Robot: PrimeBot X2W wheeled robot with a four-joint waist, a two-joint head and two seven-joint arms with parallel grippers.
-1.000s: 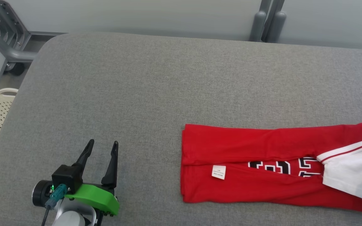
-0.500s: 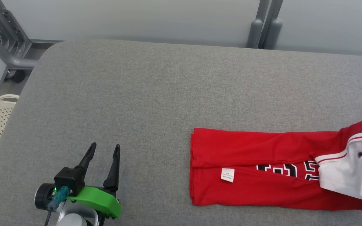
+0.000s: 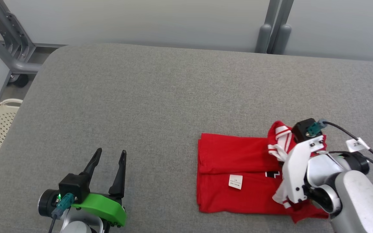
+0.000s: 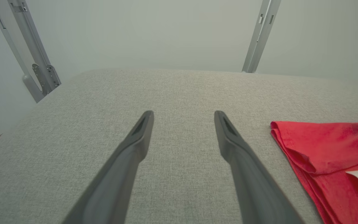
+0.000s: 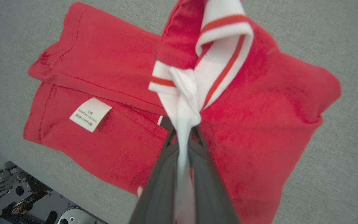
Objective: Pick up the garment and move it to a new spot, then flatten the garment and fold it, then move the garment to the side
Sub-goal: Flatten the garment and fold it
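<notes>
Jersey cloth, red with white striped trim: the garment (image 3: 235, 161) lies by the bench's (image 3: 141, 97) near edge, right of the middle. One end is flat and doubled lengthwise, and the other is lifted and draped back over it. The right gripper (image 5: 182, 130) has its jaws clamped on the white trim, which bunches into a thin rope between the fingers. The left gripper (image 3: 111, 152) is close to the near-left corner, jaws apart and empty. The fabric looks light, limp and not slippery, so it will likely sag wherever unsupported. A hem or seamed corner, pinched through all layers, seems the safest hold, since a single layer would probably peel the fold open.
</notes>
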